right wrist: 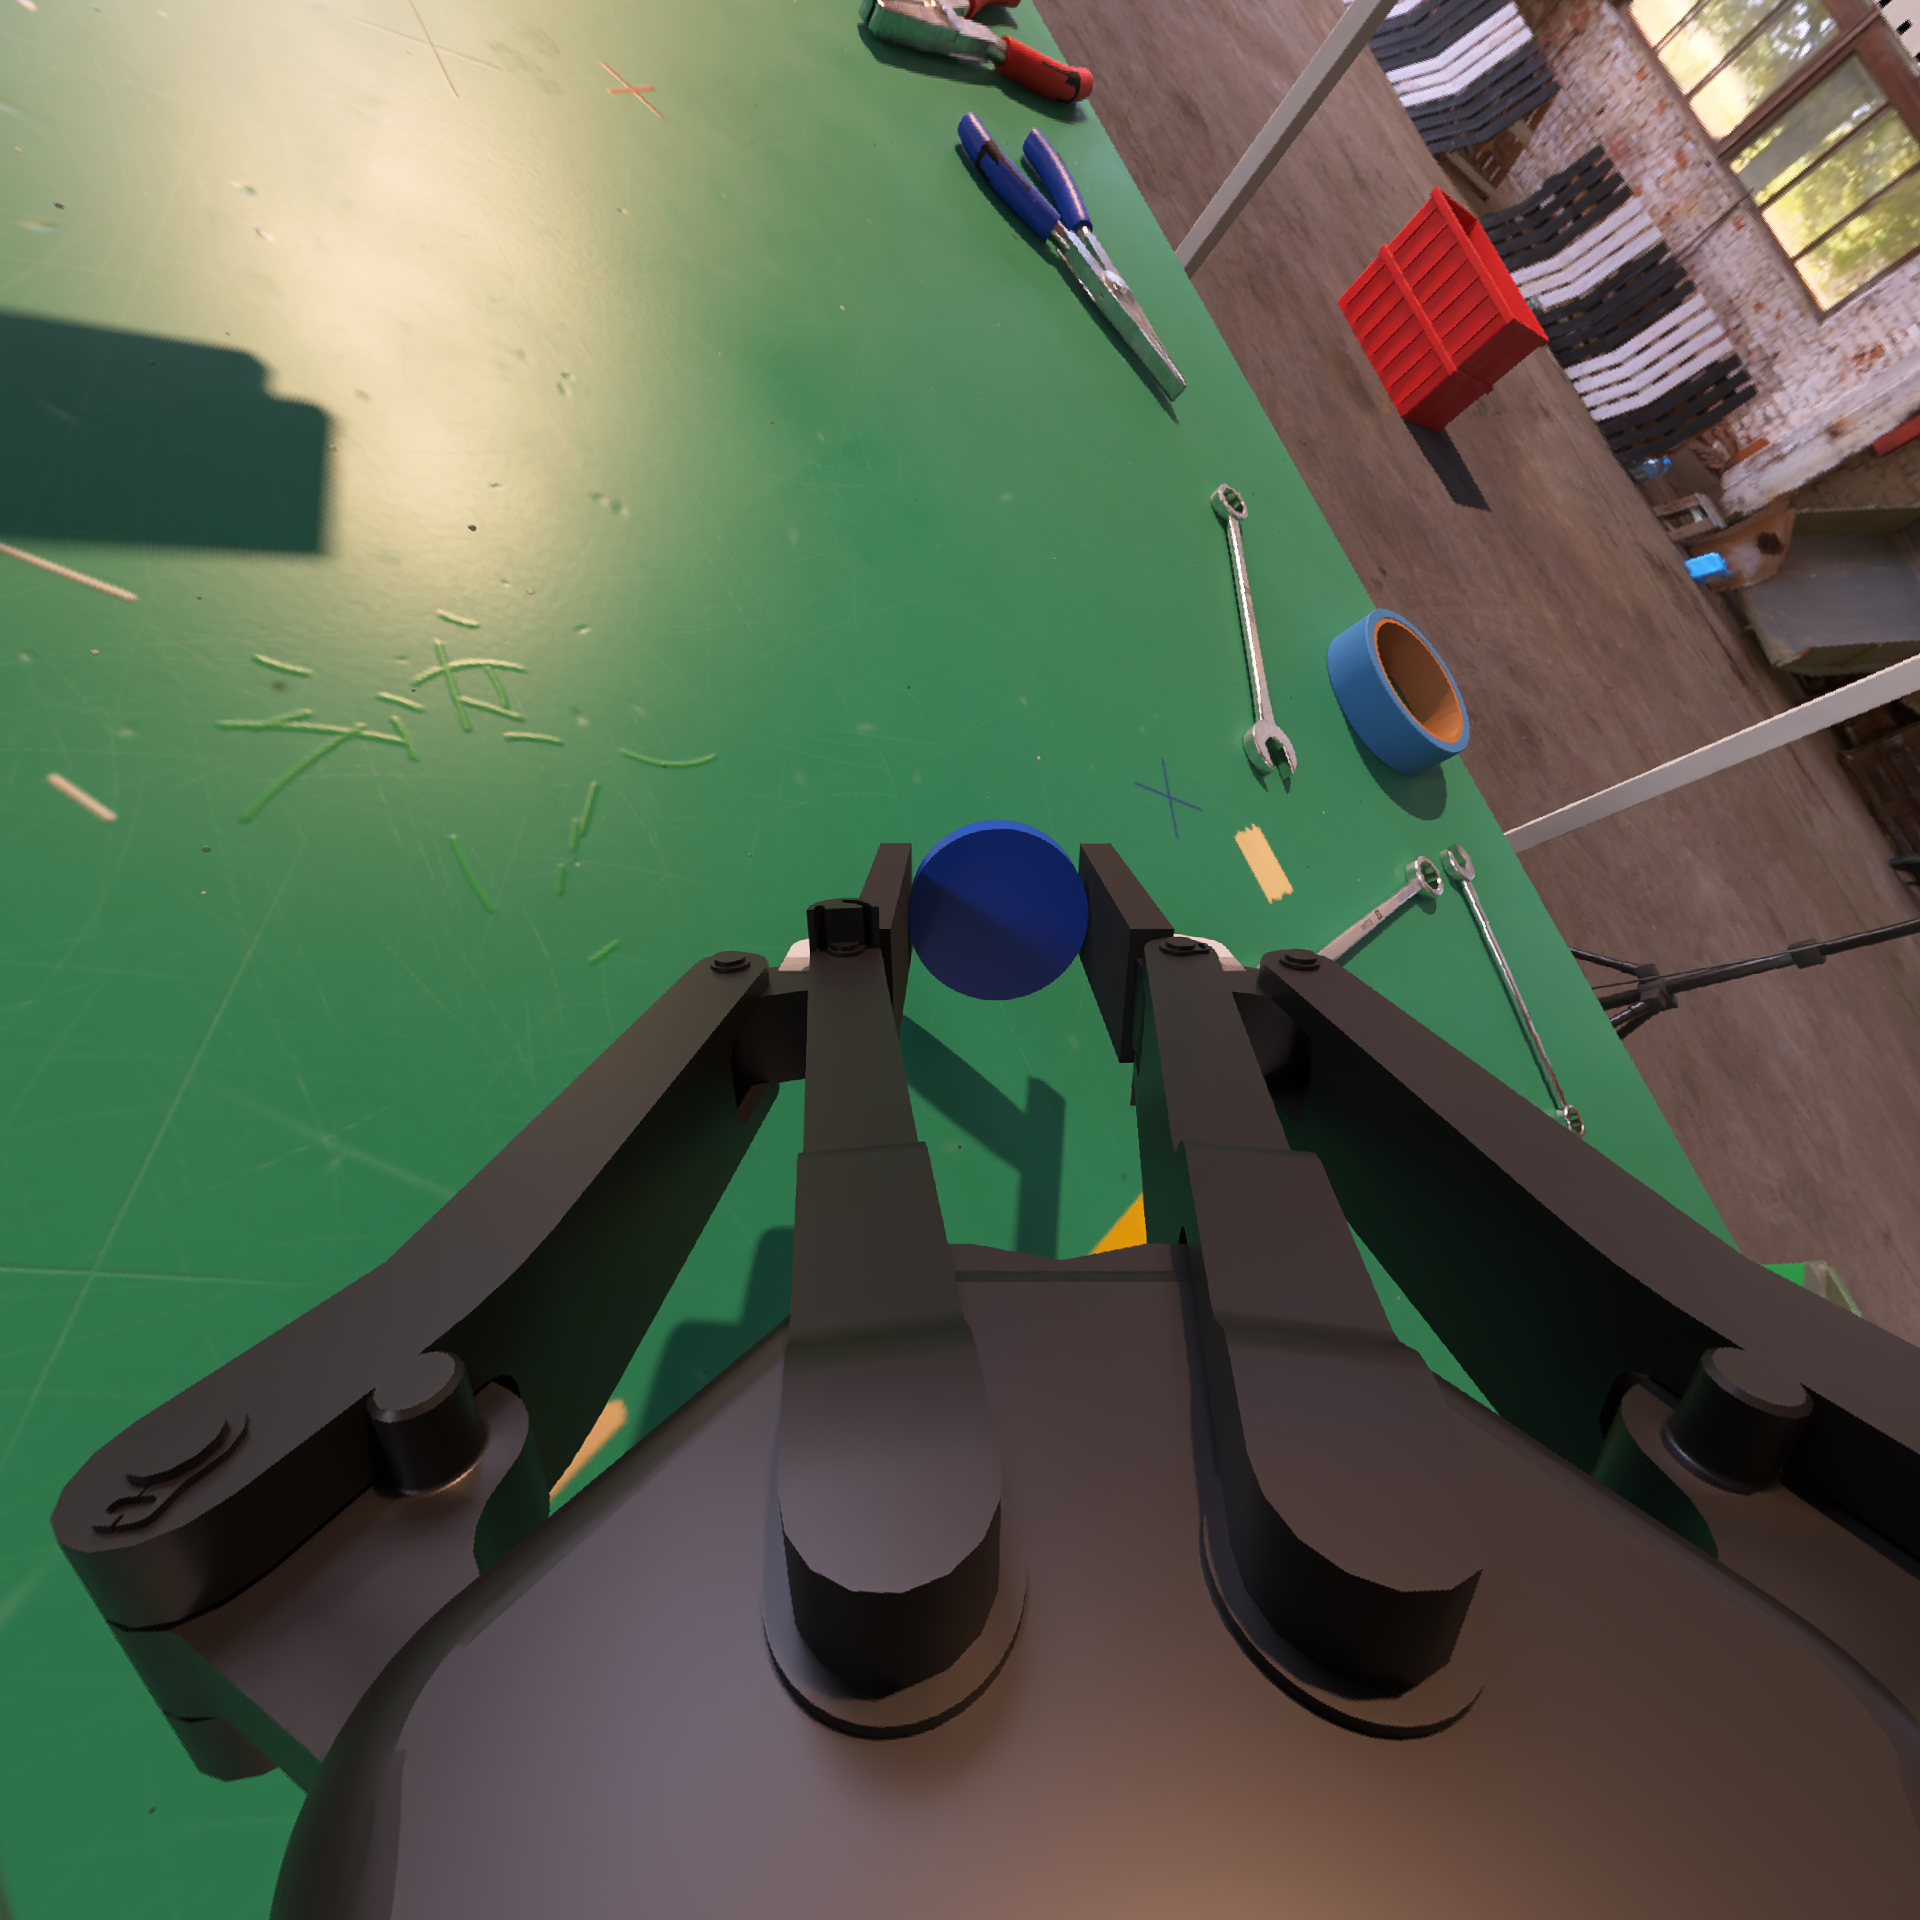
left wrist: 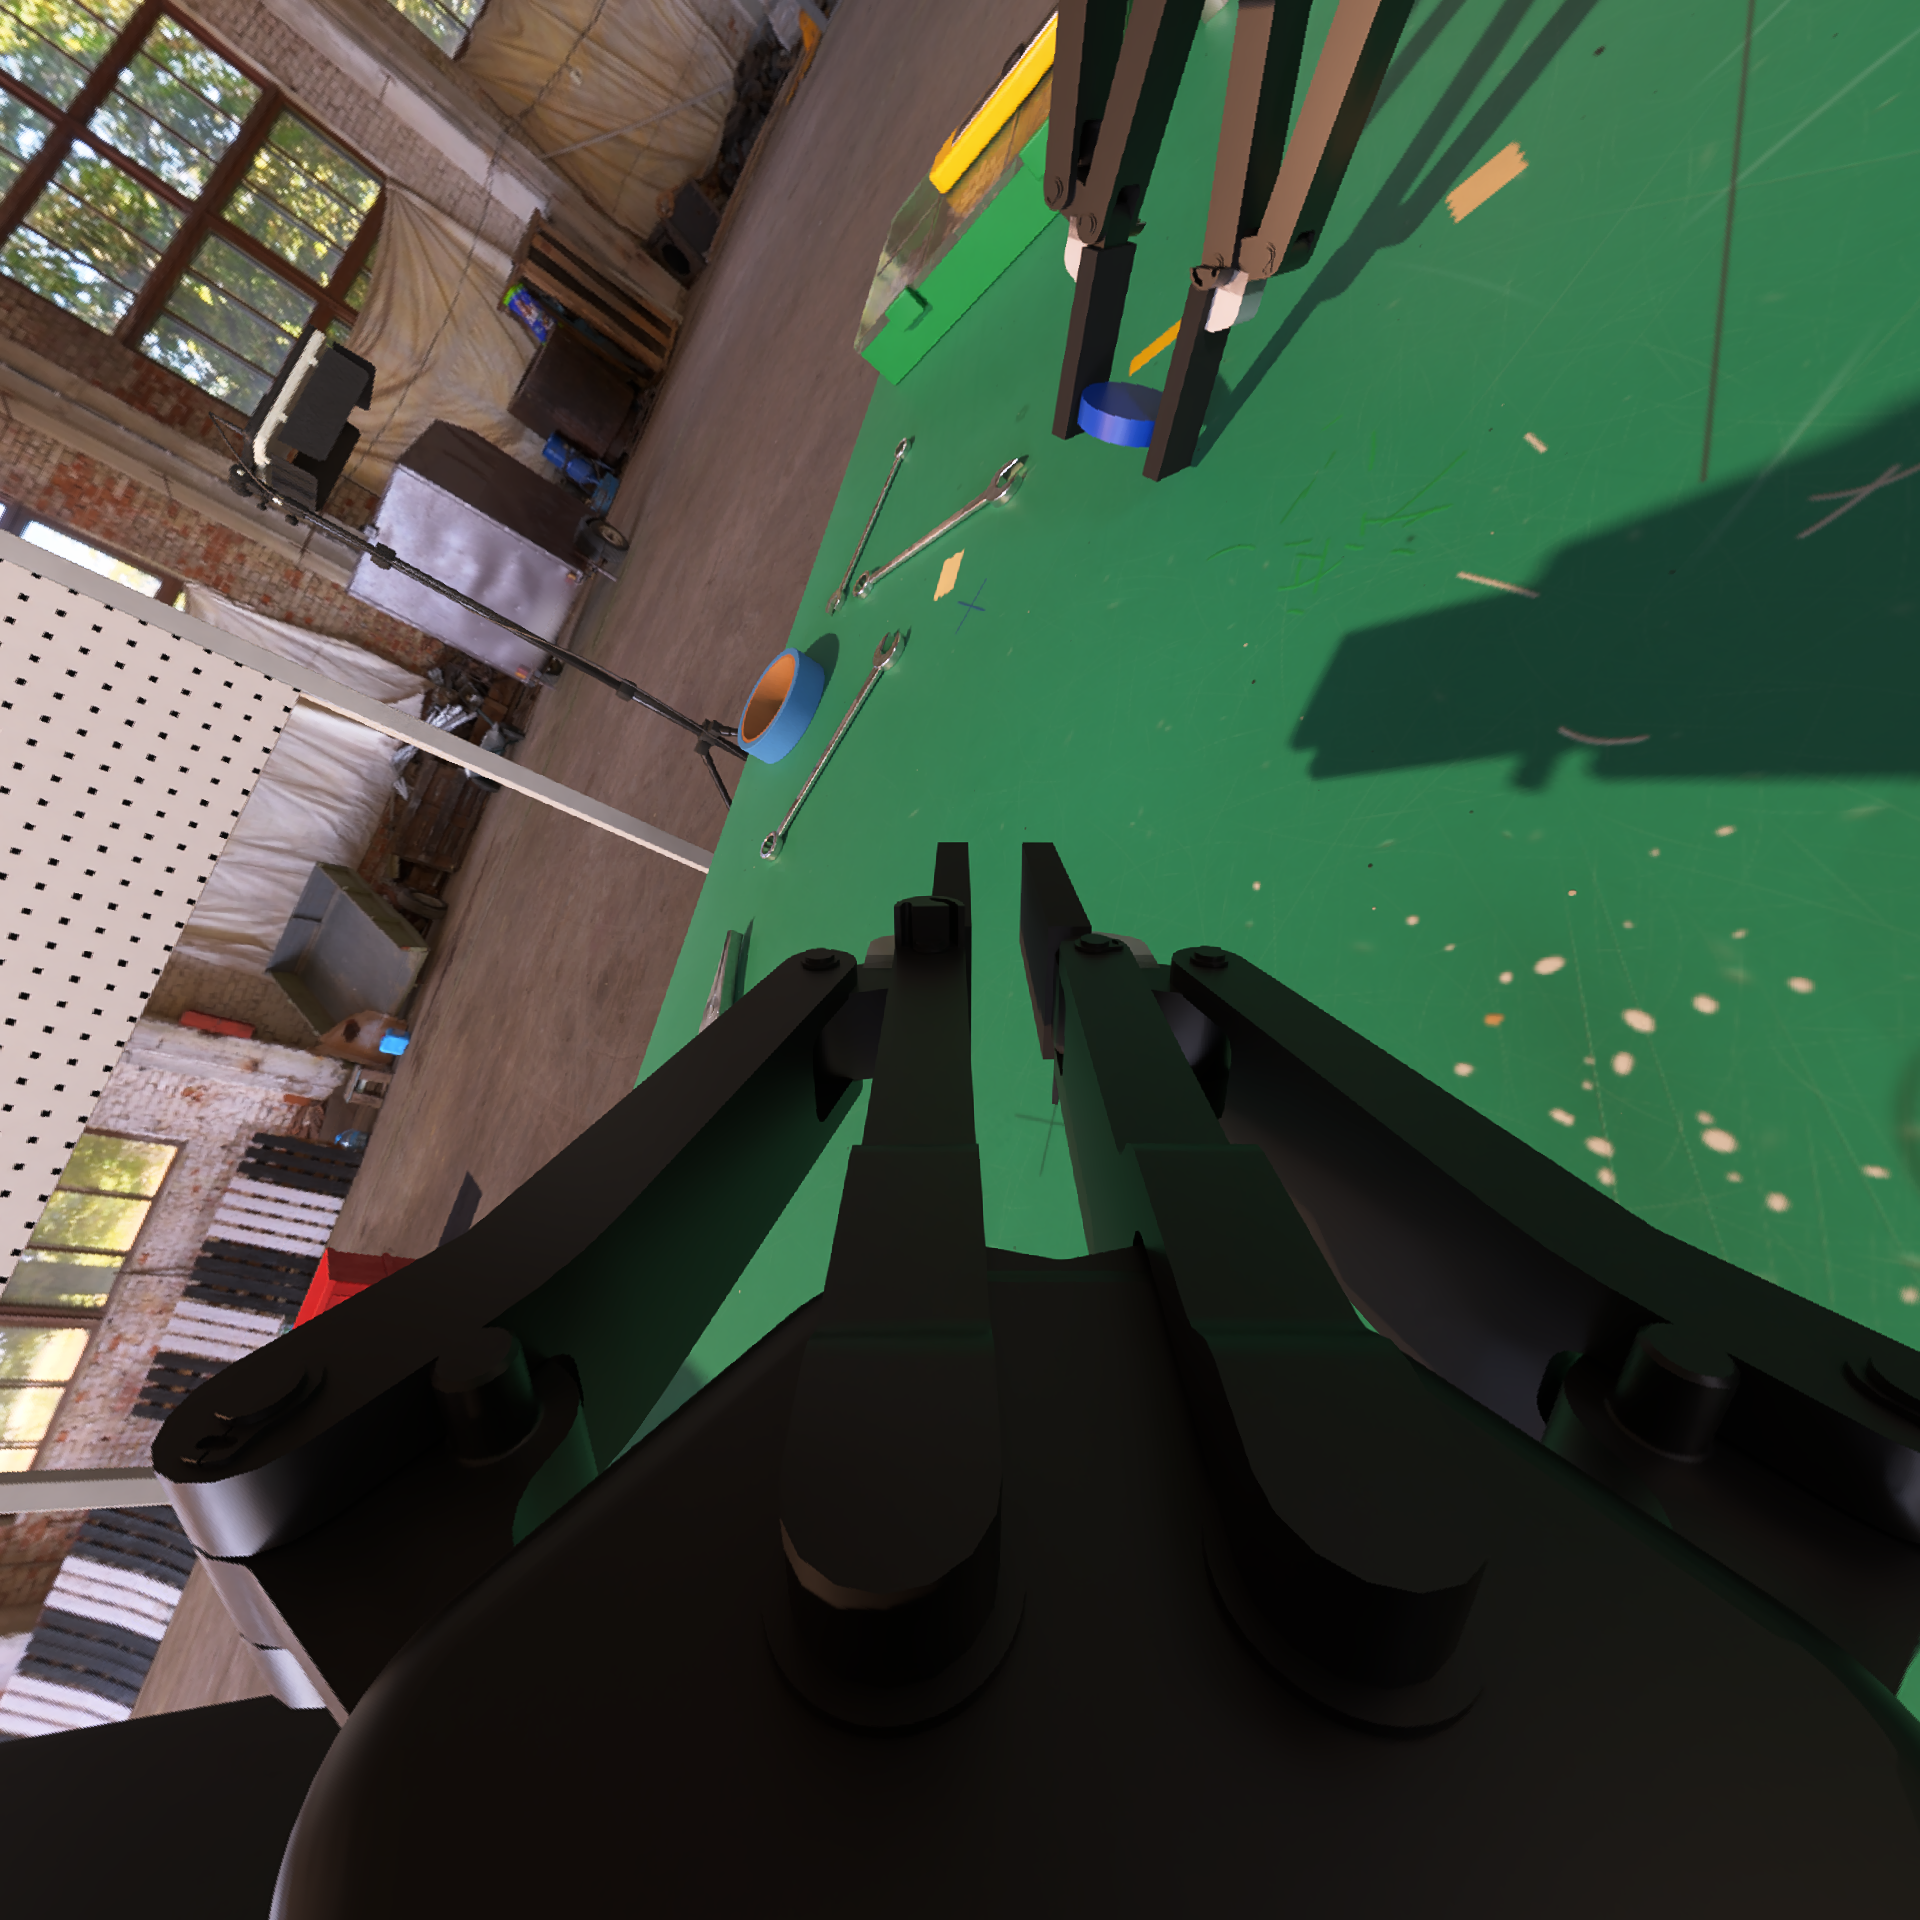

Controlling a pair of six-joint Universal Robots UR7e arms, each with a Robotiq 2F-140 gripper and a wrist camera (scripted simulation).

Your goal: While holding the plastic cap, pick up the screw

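A deep blue plastic cap (right wrist: 997,909) is seen against the scuffed green table (right wrist: 623,416). A tape roll (right wrist: 1397,691) is coloured light blue outside, orange-brown inside. Blue-handled pliers (right wrist: 1060,239), silver wrenches (right wrist: 1252,634) and a ribbed red crate (right wrist: 1439,312) are shown.

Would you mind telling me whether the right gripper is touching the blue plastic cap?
Touching: in the right wrist view, both fingers of the right gripper press against opposite sides of the blue plastic cap.
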